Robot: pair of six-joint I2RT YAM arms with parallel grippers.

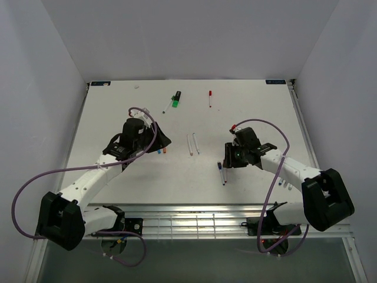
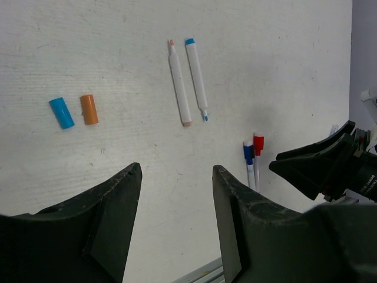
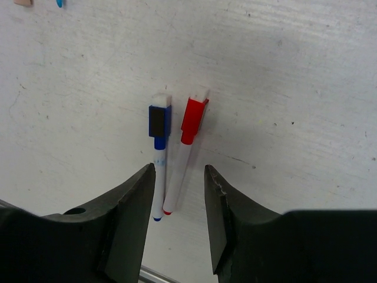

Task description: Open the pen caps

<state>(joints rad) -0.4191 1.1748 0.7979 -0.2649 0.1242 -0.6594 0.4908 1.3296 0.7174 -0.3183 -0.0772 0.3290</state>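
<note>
A loose blue cap (image 2: 61,112) and an orange cap (image 2: 89,109) lie side by side on the white table, apart from two uncapped white pens (image 2: 179,82) (image 2: 197,79). My left gripper (image 2: 177,168) hovers open over bare table near them, with nothing between its fingers. A blue-capped pen (image 3: 159,159) and a red-capped pen (image 3: 185,153) lie parallel, caps on. My right gripper (image 3: 179,168) stands open just above their cap ends, and the red pen's tail shows between the fingers. From above, the left gripper (image 1: 164,143) and right gripper (image 1: 225,164) flank the two uncapped pens (image 1: 192,143).
At the back of the table lie a black marker with a green cap (image 1: 175,98), a thin pen (image 1: 168,106) beside it, and a red-capped pen (image 1: 209,98). A metal rail (image 1: 188,221) runs along the near edge. White walls enclose the table.
</note>
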